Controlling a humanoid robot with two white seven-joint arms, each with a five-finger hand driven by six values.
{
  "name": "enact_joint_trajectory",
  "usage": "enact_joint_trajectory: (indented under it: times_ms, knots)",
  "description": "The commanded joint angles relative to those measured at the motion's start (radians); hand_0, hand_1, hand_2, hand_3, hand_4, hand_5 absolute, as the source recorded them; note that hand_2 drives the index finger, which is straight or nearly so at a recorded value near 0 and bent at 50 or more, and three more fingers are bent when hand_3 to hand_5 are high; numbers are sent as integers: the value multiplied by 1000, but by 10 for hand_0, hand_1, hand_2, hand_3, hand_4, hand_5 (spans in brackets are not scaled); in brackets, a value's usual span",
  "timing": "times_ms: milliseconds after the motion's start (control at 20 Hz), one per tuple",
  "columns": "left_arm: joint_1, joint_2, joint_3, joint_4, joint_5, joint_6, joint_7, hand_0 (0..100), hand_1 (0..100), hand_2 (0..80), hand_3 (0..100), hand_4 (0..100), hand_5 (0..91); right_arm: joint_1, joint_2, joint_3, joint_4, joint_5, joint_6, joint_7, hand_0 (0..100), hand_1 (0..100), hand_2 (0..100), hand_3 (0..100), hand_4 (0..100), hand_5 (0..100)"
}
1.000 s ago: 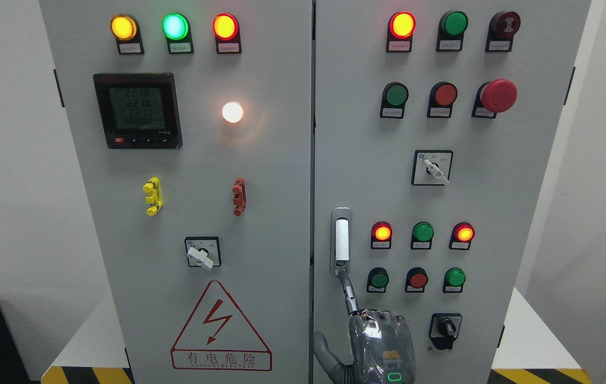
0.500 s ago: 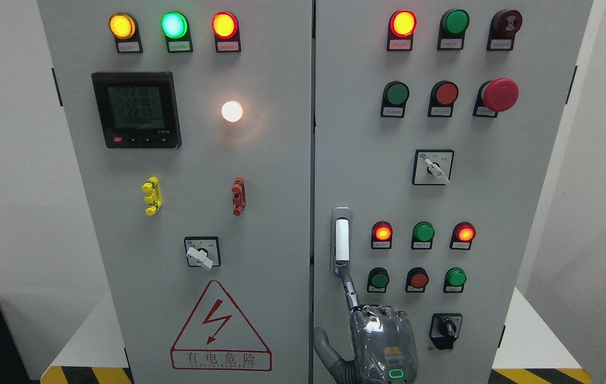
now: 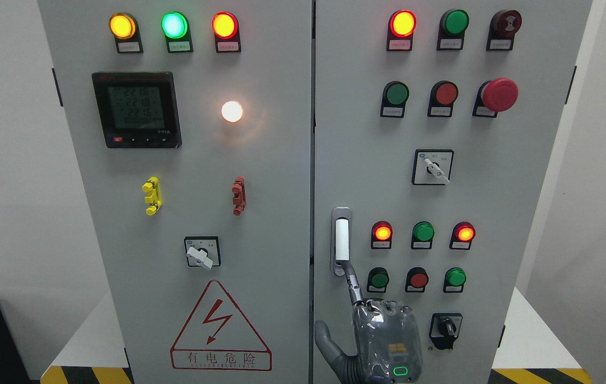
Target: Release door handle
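The right hand [image 3: 383, 341] sits low on the cabinet's right door [image 3: 495, 213], 1 finger [image 3: 353, 285] stretched up to the bottom end of the door handle [image 3: 341, 242] just above it; the thumb is spread left, and nothing is gripped. If that fingertip is hooked behind the lever, drawing back could tug the handle out again. Just right of the finger stand a green push button [image 3: 379, 279] and a red push button [image 3: 418, 279], easily bumped; a black rotary switch [image 3: 446, 326] lies right of the palm.
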Motion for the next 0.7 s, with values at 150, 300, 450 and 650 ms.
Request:
enact_joint_trajectory:
  times_ms: [150,300,450,650]
  knots:
    - [0,0,-20,-17,0,0,1,0,0,23,88,12,0,3,1,-13,-46,-7,-3,4,434,337,359,977,869,929]
    - [0,0,-20,-17,0,0,1,0,0,23,88,12,0,-8,1,-24,-58,-12,-3,10,444,289,509,985,863,916]
    - [0,0,-20,-17,0,0,1,0,0,23,88,12,0,-23,1,-27,-58,-13,0,12,390,265,614,1000,867,908]
    - [0,0,-20,-17,0,0,1,0,0,23,85,13,0,-64,1,-33,-54,-13,6,36,277,273,717,1000,952,924]
